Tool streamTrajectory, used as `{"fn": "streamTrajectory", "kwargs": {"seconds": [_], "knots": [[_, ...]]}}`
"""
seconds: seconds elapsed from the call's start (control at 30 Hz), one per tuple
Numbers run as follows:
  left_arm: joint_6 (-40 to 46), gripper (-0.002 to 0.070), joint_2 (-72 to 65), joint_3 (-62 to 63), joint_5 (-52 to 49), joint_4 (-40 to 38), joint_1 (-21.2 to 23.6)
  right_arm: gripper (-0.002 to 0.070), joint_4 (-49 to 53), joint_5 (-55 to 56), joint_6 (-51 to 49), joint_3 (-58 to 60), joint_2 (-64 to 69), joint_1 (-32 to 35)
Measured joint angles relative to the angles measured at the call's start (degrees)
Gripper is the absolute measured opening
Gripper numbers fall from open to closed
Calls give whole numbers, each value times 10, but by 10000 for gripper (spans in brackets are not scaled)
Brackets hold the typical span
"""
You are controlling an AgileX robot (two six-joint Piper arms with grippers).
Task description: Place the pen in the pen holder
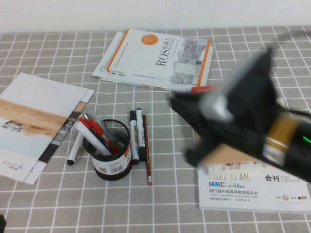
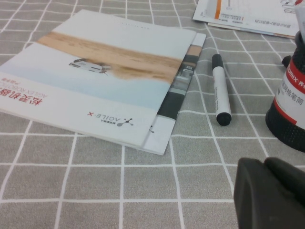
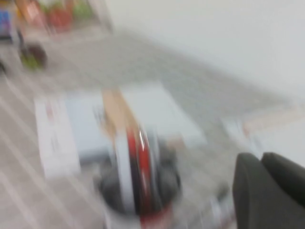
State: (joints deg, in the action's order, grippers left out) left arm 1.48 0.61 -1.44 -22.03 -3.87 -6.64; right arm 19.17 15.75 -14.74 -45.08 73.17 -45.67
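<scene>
The black mesh pen holder (image 1: 112, 156) stands at the table's front left and holds red pens and a thin pale stick pen (image 1: 92, 140) leaning to the left. It also shows in the left wrist view (image 2: 288, 112) and, blurred, in the right wrist view (image 3: 138, 186). My right gripper (image 1: 177, 104) is blurred, raised to the right of the holder; its fingers are together and empty in the right wrist view (image 3: 261, 160). My left gripper (image 2: 264, 164) is shut and empty, low over the cloth in front of the booklet, left of the holder.
Two white markers with black caps (image 1: 136, 136) and a dark red pencil (image 1: 146, 150) lie right of the holder. Another marker (image 1: 74, 150) lies to its left. A booklet (image 1: 34, 121) lies at the left, books (image 1: 155, 58) at the back, a catalogue (image 1: 252, 187) at the right.
</scene>
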Motion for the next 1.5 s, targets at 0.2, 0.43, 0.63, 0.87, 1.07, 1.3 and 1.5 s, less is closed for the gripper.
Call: {"fn": "streamTrajectory", "kwargs": {"seconds": [0.2, 0.43, 0.63, 0.87, 1.07, 1.3, 1.5], "knots": [[0, -3, 0, 0, 0, 0, 0, -12, -12, -80, -2, 110, -107, 10], [0, -3, 0, 0, 0, 0, 0, -12, -17, -93, -2, 181, -233, 48], [0, -3, 0, 0, 0, 0, 0, -12, 1, -193, -2, 199, -370, 65], [0, -3, 0, 0, 0, 0, 0, -12, -18, -326, -2, 247, -512, 111], [0, -3, 0, 0, 0, 0, 0, -13, -111, -295, 54, 344, -595, 234], [0, -3, 0, 0, 0, 0, 0, -13, -280, -228, 262, 411, -637, 392], [0, -3, 0, 0, 0, 0, 0, -13, -301, -246, 278, 446, -706, 458]]}}
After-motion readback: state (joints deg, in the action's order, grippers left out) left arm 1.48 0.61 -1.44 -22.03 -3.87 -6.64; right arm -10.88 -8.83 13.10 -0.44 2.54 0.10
